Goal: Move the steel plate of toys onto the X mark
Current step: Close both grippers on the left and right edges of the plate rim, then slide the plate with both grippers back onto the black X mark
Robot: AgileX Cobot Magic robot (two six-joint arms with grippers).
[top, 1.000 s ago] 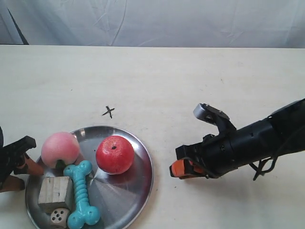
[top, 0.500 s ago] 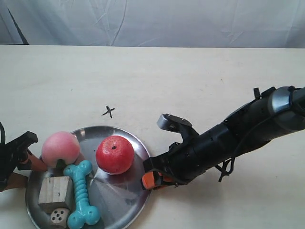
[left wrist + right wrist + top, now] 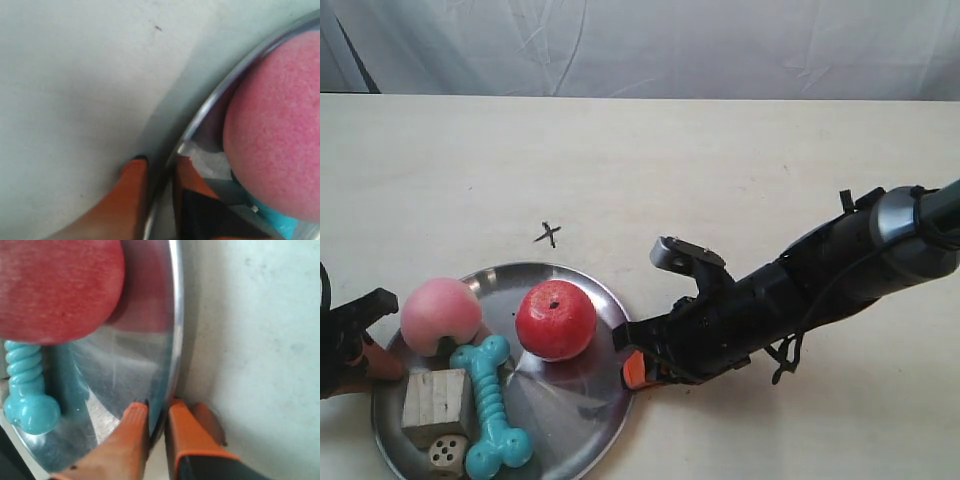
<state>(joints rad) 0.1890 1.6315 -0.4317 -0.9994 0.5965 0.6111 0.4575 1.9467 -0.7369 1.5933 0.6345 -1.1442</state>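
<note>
The steel plate (image 3: 570, 400) lies at the near left of the table, just short of the X mark (image 3: 548, 235). It carries a pink peach (image 3: 441, 315), a red apple (image 3: 556, 320), a turquoise bone (image 3: 492, 408), a wooden cube (image 3: 436, 402) and a small die (image 3: 446, 455). My right gripper (image 3: 632, 362) is shut on the plate's right rim (image 3: 175, 315), one orange finger (image 3: 131, 435) inside and one outside. My left gripper (image 3: 368, 352) is shut on the opposite rim (image 3: 215, 100) beside the peach (image 3: 275, 125), its fingers (image 3: 127, 200) straddling the edge.
The pale tabletop stretches beyond the X mark to a white cloth backdrop (image 3: 640, 45). The black arm (image 3: 820, 280) at the exterior view's right lies low across the table. In the right wrist view the apple (image 3: 55, 285) and bone (image 3: 27, 390) sit to the left of the gripped rim.
The arm at the exterior view's right has reached left across the table and closed on the plate's rim. The plate and its toys have shifted slightly.
</note>
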